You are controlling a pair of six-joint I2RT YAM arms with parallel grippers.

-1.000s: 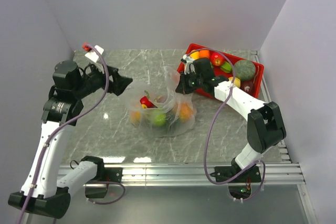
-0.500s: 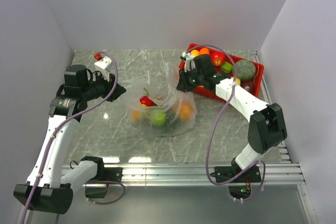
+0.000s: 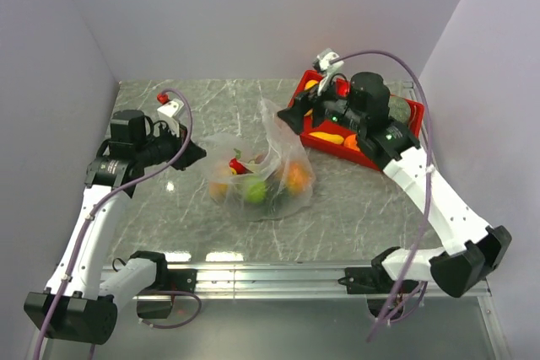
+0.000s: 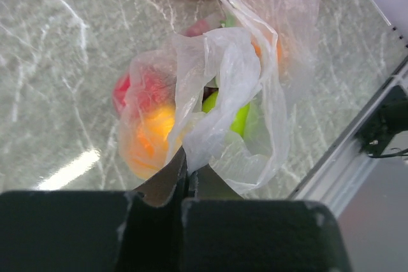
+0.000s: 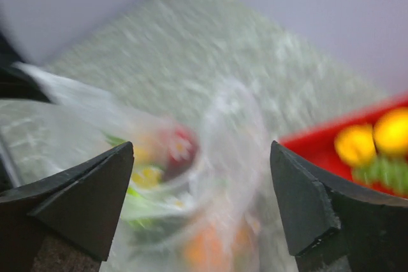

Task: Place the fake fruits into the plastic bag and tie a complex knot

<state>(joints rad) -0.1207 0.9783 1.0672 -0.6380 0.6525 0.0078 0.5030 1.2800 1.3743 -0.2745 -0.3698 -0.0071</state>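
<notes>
The plastic bag (image 3: pixel 263 176) lies mid-table with fake fruits inside: an orange one (image 3: pixel 296 177), a green one (image 3: pixel 256 192) and a red one (image 3: pixel 235 163). My left gripper (image 3: pixel 197 155) is at the bag's left side, shut on a flap of its film (image 4: pixel 210 87). In the left wrist view that gripper (image 4: pixel 186 159) pinches the film over an orange fruit (image 4: pixel 151 138). A loose tail of film (image 3: pixel 273 126) stands up at the bag's back right. My right gripper (image 3: pixel 294 120) hangs open just right of that tail, touching nothing. Its view is blurred, with the bag (image 5: pixel 191 202) between and below the open gripper (image 5: pixel 201 157). No knot is in view.
The red tray (image 3: pixel 414 112) sits at the back right, partly under my right arm, with more fruits in it (image 3: pixel 325 136). It also shows at the right of the right wrist view (image 5: pixel 319 144). Walls close in the table at the back and sides. A metal rail (image 3: pixel 278 274) runs along the near edge.
The right gripper opened, let go of the bag's tail and rose as its arm swung up. The left gripper moved in to the bag and shut on its left flap.
</notes>
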